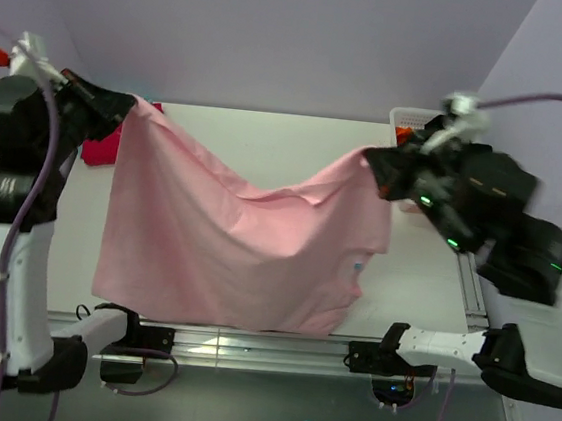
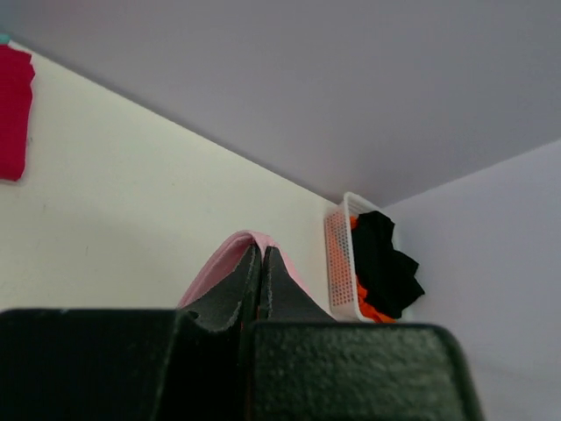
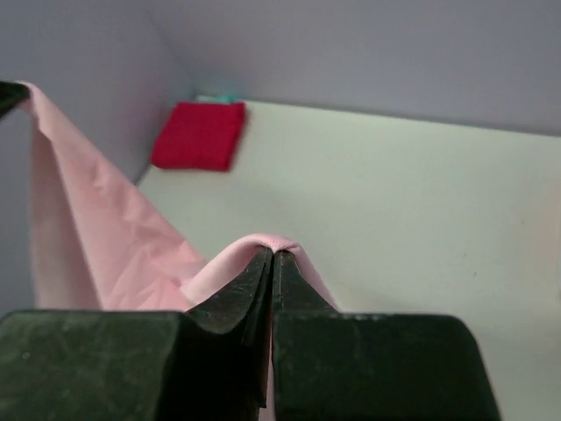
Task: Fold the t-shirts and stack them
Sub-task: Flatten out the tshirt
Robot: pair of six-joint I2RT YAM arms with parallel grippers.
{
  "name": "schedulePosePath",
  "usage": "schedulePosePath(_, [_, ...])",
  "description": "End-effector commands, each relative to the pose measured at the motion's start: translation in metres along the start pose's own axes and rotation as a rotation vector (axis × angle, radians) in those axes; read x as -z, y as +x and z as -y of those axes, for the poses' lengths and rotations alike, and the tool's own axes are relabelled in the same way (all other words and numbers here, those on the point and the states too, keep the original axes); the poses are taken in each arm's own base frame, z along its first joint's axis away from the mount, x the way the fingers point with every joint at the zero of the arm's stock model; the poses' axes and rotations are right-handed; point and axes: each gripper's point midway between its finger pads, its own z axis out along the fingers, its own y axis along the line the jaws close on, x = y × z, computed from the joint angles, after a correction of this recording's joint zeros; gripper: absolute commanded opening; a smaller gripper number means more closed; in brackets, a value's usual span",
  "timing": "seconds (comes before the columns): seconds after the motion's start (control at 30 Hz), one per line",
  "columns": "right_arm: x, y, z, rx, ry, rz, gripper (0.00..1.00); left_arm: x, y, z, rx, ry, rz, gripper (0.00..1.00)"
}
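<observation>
pink t-shirt (image 1: 227, 245) held above bench (image 1: 268, 139), jaws of left gripper (image 1: 129, 104) and right gripper (image 1: 372, 162) pinching its upper edge

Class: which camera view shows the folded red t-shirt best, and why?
Right wrist: the red t-shirt lies whole, folded. Left wrist crops it at the frame edge; top external shows a sliver behind the pink t-shirt.

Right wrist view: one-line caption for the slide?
Right gripper shut on a fold of the pink t-shirt above the table; folded red t-shirt in the far corner.
</observation>
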Motion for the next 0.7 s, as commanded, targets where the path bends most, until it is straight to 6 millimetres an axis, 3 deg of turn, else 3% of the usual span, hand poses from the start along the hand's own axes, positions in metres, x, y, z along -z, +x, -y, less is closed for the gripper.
schedulePosePath(0.0, [-0.066, 0.05, 0.009, 0.045, 0.062, -0.118, 0.0, -0.052, -0.001, -0.025, 0.048, -0.047, 0.036, 0.0])
schedulePosePath(0.03, [-0.082, 0.057, 0.027, 0.035, 0.117, -0.124, 0.0, -0.063, 0.005, -0.035, 0.057, -0.067, 0.024, 0.0])
schedulePosePath(0.07, [-0.097, 0.065, 0.024, 0.015, 0.091, -0.13, 0.0, -0.085, 0.019, -0.056, 0.069, -0.102, 0.005, 0.0])
schedulePosePath(0.1, [-0.121, 0.095, 0.035, 0.018, 0.132, -0.201, 0.0, -0.096, 0.028, -0.068, 0.079, -0.122, -0.003, 0.0])
schedulePosePath(0.13, [-0.135, 0.107, 0.043, 0.013, 0.157, -0.227, 0.0, -0.106, 0.035, -0.08, 0.084, -0.137, -0.008, 0.0])
schedulePosePath(0.17, [-0.15, 0.113, 0.054, 0.001, 0.183, -0.228, 0.0, -0.125, 0.06, -0.11, 0.098, -0.201, -0.059, 0.0])
schedulePosePath(0.2, [-0.173, 0.144, 0.067, 0.015, 0.229, -0.296, 0.0, -0.138, 0.064, -0.12, 0.094, -0.204, -0.045, 0.0])
schedulePosePath(0.23, [-0.185, 0.156, 0.076, 0.017, 0.262, -0.319, 0.0, -0.148, 0.075, -0.134, 0.095, -0.225, -0.062, 0.0])
schedulePosePath(0.27, [-0.199, 0.165, 0.09, 0.012, 0.298, -0.326, 0.0, -0.167, 0.105, -0.168, 0.11, -0.297, -0.127, 0.0])
schedulePosePath(0.3, [-0.222, 0.193, 0.105, 0.014, 0.349, -0.386, 0.0, -0.18, 0.109, -0.178, 0.114, -0.297, -0.128, 0.0])
schedulePosePath(0.37, [-0.249, 0.217, 0.131, 0.002, 0.425, -0.427, 0.0, -0.21, 0.14, -0.22, 0.124, -0.381, -0.194, 0.0])
schedulePosePath(0.4, [-0.276, 0.235, 0.157, -0.009, 0.492, -0.457, 0.0, -0.222, 0.146, -0.231, 0.125, -0.396, -0.208, 0.0])
schedulePosePath(0.43, [-0.292, 0.243, 0.171, -0.012, 0.527, -0.466, 0.0, -0.233, 0.15, -0.239, 0.126, -0.408, -0.222, 0.0])
schedulePosePath(0.47, [-0.313, 0.223, 0.176, -0.027, 0.539, -0.416, 0.0, -0.258, 0.155, -0.251, 0.129, -0.427, -0.243, 0.0])
schedulePosePath(0.5, [-0.34, 0.259, 0.202, -0.023, 0.588, -0.482, 0.0, -0.27, 0.155, -0.254, 0.12, -0.42, -0.259, 0.0])
schedulePosePath(0.53, [-0.357, 0.262, 0.21, -0.021, 0.597, -0.483, 0.0, -0.28, 0.157, -0.259, 0.116, -0.438, -0.284, 0.0])
schedulePosePath(0.57, [-0.377, 0.214, 0.202, -0.038, 0.578, -0.399, 0.04, -0.305, 0.15, -0.261, 0.109, -0.435, -0.278, 0.0])
schedulePosePath(0.6, [-0.399, 0.255, 0.229, -0.038, 0.632, -0.464, 0.63, -0.314, 0.15, -0.266, 0.107, -0.452, -0.293, 0.02])
schedulePosePath(0.63, [-0.406, 0.249, 0.23, -0.059, 0.623, -0.442, 1.0, -0.314, 0.158, -0.277, 0.124, -0.516, -0.344, 0.47])
schedulePosePath(0.67, [-0.413, 0.254, 0.237, -0.09, 0.616, -0.425, 1.0, -0.332, 0.148, -0.279, 0.129, -0.524, -0.334, 0.7])
